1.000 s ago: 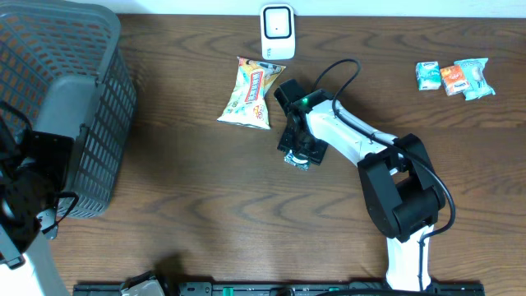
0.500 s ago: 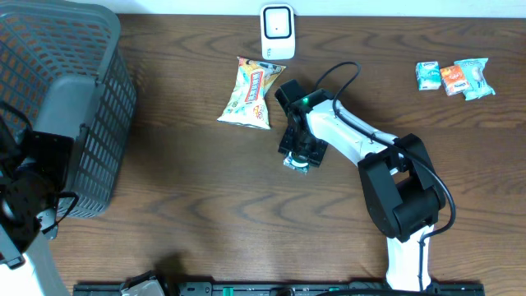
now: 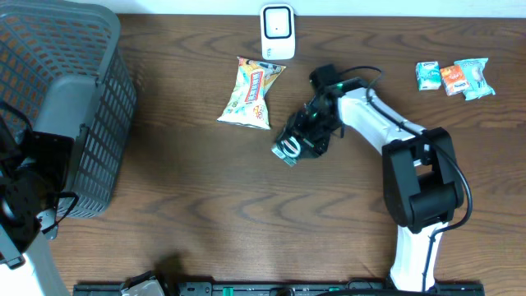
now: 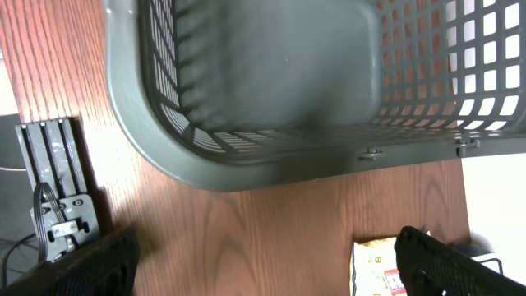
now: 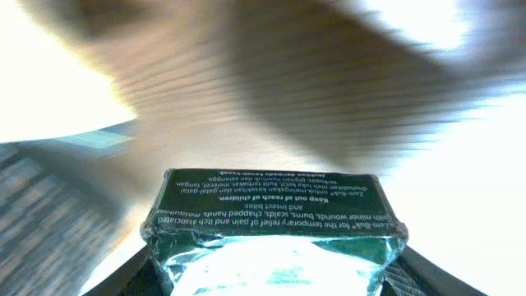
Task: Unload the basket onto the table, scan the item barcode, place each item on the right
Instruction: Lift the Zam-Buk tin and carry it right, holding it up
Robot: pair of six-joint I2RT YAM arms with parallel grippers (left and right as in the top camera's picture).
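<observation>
Overhead, your wooden surface fills the whole view, with the grey basket taking up its left end. Your right arm reaches in from the near edge toward the middle. Your left arm is held high by the basket's near corner. A yellow bag lies flat beside the right arm's wrist, well apart from the basket. Just beyond the bag, at the far edge, stands the white scanner. Three packets lie together at the far right. Your left fingers stand spread wide over the surface beside the basket's rim. Your right fingers pinch the box, a small dark green pack with white print on its facing side. It sits near the bag's near right corner, near the scanner but apart from it. You cannot tell whether it clears the surface.
</observation>
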